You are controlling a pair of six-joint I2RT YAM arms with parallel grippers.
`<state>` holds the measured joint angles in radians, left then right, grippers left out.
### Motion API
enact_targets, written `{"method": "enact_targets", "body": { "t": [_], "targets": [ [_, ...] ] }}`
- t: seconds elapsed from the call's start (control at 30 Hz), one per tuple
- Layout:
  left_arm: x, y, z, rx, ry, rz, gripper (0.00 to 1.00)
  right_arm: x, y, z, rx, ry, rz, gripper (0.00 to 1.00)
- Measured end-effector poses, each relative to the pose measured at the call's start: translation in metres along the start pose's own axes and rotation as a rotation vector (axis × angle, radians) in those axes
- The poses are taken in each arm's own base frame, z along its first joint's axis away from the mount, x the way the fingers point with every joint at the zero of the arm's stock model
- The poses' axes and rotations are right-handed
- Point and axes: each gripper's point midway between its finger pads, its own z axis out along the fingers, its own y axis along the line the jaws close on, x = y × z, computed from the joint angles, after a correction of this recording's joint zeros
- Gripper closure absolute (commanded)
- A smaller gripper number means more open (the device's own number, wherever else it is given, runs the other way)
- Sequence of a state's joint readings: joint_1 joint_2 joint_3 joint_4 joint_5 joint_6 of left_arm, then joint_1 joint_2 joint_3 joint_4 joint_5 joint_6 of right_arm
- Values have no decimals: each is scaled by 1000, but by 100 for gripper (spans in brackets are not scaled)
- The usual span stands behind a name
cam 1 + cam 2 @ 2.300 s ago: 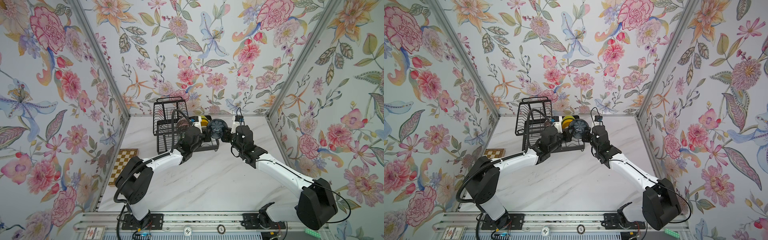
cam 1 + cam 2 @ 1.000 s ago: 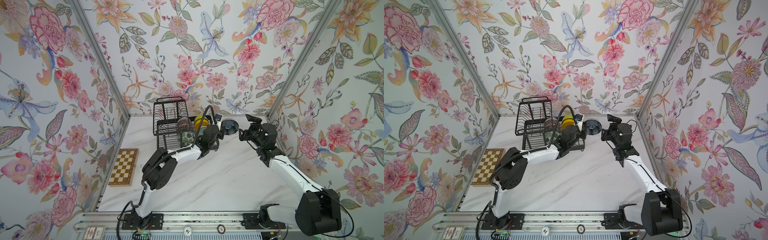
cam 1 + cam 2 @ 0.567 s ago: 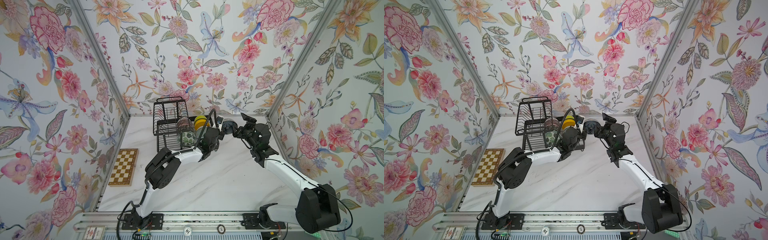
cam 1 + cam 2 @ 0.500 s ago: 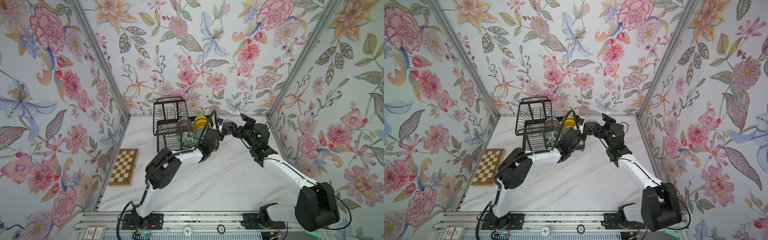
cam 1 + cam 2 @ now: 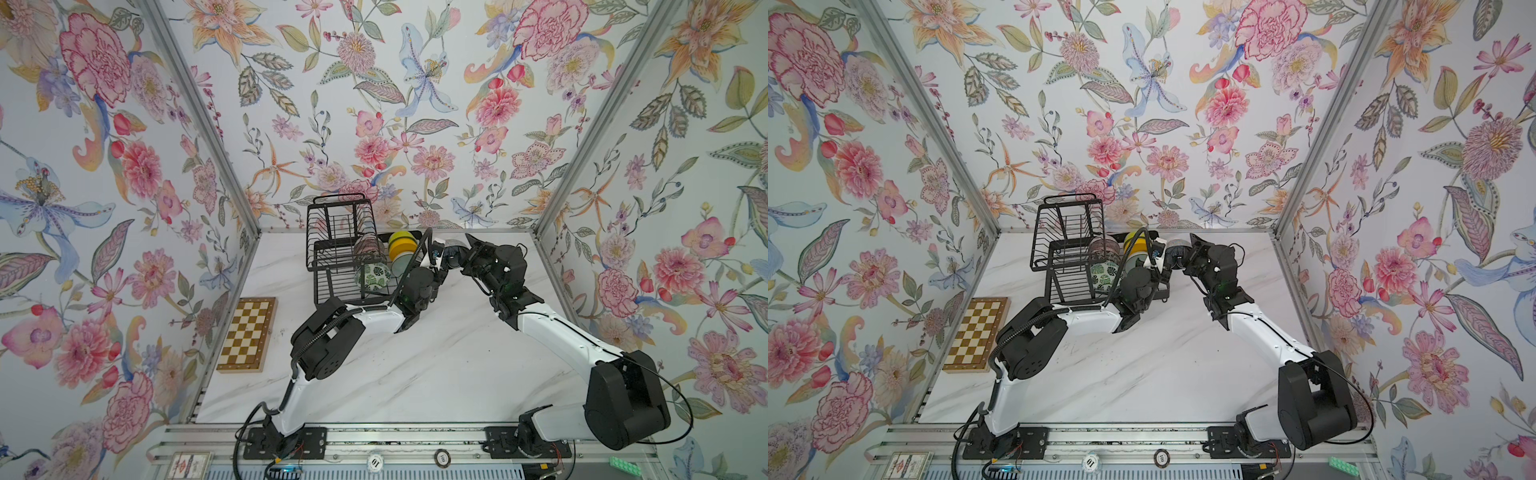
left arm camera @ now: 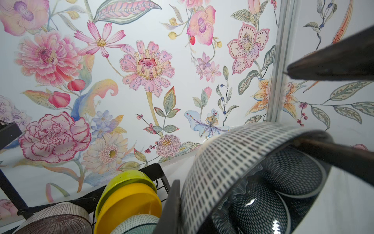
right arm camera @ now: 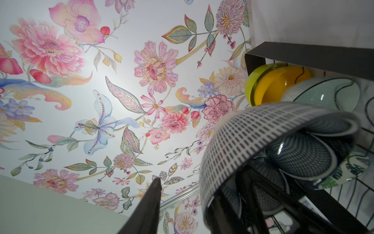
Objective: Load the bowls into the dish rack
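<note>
At the right end of the dish rack (image 5: 332,286), near the far edge of the table (image 5: 415,374), the dark blue bowl (image 5: 454,248) is held tilted between the two grippers. Its dashed white outside and netted dark inside show in both wrist views. The left gripper (image 5: 439,258) is clenched on the bowl's wall, and one dark finger (image 6: 171,206) lies flat against the outside. The right gripper (image 5: 462,252) straddles the opposite rim with its jaws apart. One finger (image 6: 334,156) lies across the rim on the inner side, and the other finger (image 7: 149,204) stands clear of the outside with a gap between. Whether the bowl touches the rack's end bar I cannot tell. Just beside it, on the rack's lower tray, other bowls stand on edge. A lime green bowl (image 5: 399,239) is nearest the far wall, an orange-yellow bowl (image 5: 402,250) leans against it, and a pale bowl (image 5: 400,267) comes next. A leaf-print bowl (image 5: 374,276) and a pink ribbed bowl (image 5: 368,248) sit further left in the same tray. The rack's raised basket (image 5: 338,220) stands at its left end, close to the far wall. Well apart, along the table's left edge, a chessboard (image 5: 248,334) lies flat. Both white arms reach in from the near edge, and flowered wallpaper (image 5: 415,104) covers the walls around.
</note>
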<state>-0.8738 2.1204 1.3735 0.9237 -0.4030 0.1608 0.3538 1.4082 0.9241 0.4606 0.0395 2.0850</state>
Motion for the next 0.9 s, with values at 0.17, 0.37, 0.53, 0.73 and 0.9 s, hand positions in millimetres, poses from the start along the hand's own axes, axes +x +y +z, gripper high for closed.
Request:
{"method": "enact_targets", "body": {
  "t": [0.17, 0.37, 0.53, 0.73, 0.9],
  "targets": [
    [-6, -1, -4, -13, -26, 18, 100, 2, -1, 4, -6, 8, 3, 73],
    [-16, 3, -10, -43, -59, 28, 100, 9, -4, 9, -10, 33, 10, 83],
    [-11, 11, -16, -86, -57, 59, 100, 15, -14, 15, 6, 58, 12, 99],
    [-11, 23, -17, -133, -55, 74, 89, 26, -16, 23, -19, 119, 7, 100],
    [-22, 23, -23, -129, -77, 21, 42, 27, -14, 34, -71, 141, -32, 100]
  ]
}}
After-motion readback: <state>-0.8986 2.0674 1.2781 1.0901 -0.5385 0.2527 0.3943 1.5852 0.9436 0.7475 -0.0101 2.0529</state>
